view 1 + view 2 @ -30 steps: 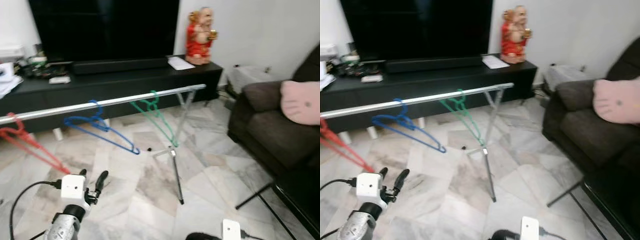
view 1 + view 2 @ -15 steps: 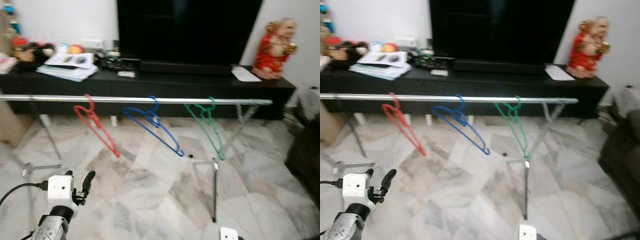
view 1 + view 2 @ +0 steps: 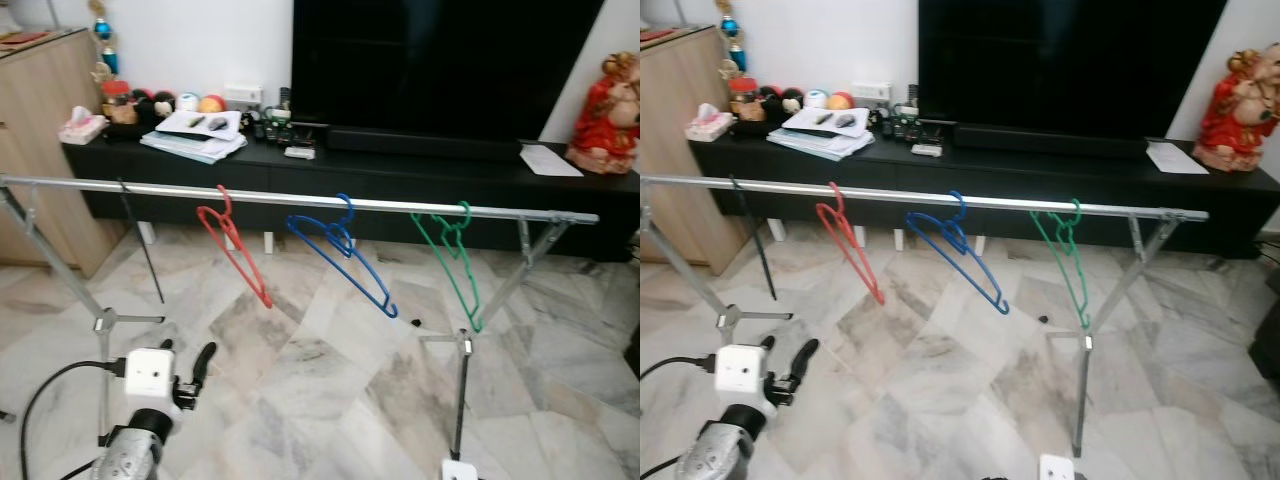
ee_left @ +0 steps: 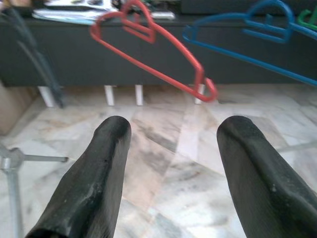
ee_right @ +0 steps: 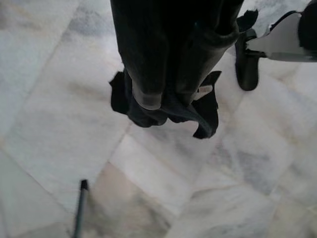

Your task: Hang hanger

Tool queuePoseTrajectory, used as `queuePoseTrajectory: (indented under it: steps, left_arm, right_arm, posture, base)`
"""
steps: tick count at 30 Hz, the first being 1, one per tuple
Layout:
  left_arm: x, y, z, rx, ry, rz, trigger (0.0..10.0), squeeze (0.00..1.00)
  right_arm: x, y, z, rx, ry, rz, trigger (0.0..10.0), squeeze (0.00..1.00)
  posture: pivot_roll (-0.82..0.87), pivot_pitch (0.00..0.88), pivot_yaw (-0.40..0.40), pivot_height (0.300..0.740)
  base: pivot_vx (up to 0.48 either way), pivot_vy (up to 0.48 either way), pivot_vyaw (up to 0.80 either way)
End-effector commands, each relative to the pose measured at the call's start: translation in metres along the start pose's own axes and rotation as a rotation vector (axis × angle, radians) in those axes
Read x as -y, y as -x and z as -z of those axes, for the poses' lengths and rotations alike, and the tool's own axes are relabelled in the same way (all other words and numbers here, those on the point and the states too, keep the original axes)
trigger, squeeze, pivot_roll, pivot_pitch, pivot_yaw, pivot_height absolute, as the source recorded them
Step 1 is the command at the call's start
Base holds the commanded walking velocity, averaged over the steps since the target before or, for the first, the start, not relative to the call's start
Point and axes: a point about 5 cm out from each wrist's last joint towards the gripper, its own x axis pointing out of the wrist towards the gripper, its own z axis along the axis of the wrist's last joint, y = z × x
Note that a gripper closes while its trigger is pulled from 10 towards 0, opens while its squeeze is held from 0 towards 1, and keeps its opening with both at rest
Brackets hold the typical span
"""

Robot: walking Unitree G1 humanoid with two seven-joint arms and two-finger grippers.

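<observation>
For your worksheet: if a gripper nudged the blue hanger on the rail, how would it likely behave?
The blue hanger hangs by one hook from the rail, so it would probably swing or slide. Its thin open frame suggests it is light. Already tilted, it might unhook if lifted.

Camera is panning left; red hanger is now lining up ahead of the open left claw.

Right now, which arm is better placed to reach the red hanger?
Left: the left gripper is raised, fingers open, facing the red hanger; the right gripper points down at the floor.
</observation>
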Motion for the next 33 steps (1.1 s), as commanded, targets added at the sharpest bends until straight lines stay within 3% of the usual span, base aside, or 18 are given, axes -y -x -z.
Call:
queuePoseTrajectory:
  steps: [1, 8, 33]
  left_arm:
    - [-0.003, 0.001, -0.001, -0.01, -0.028, 0.002, 10.0, 0.0]
    - [-0.001, -0.001, -0.005, 0.004, -0.018, 0.015, 10.0, 0.0]
    - [0.0, 0.001, -0.011, 0.002, -0.003, 0.012, 10.0, 0.0]
  right_arm:
    - [-0.001, -0.001, -0.003, 0.003, 0.001, -0.001, 10.0, 0.0]
    - [0.002, -0.001, -0.003, 0.002, 0.004, -0.003, 10.0, 0.0]
    - [0.001, 0.0, 0.001, -0.028, 0.07, -0.057, 10.0, 0.0]
  posture:
    - [0.19, 0.0, -0.066, 0.74]
    - [0.19, 0.0, -0.07, 0.74]
    - [0.19, 0.0, -0.065, 0.74]
  base:
    - [0.0, 0.0, 0.0]
    - [0.0, 0.0, 0.0]
    - [0.323, 0.0, 0.0]
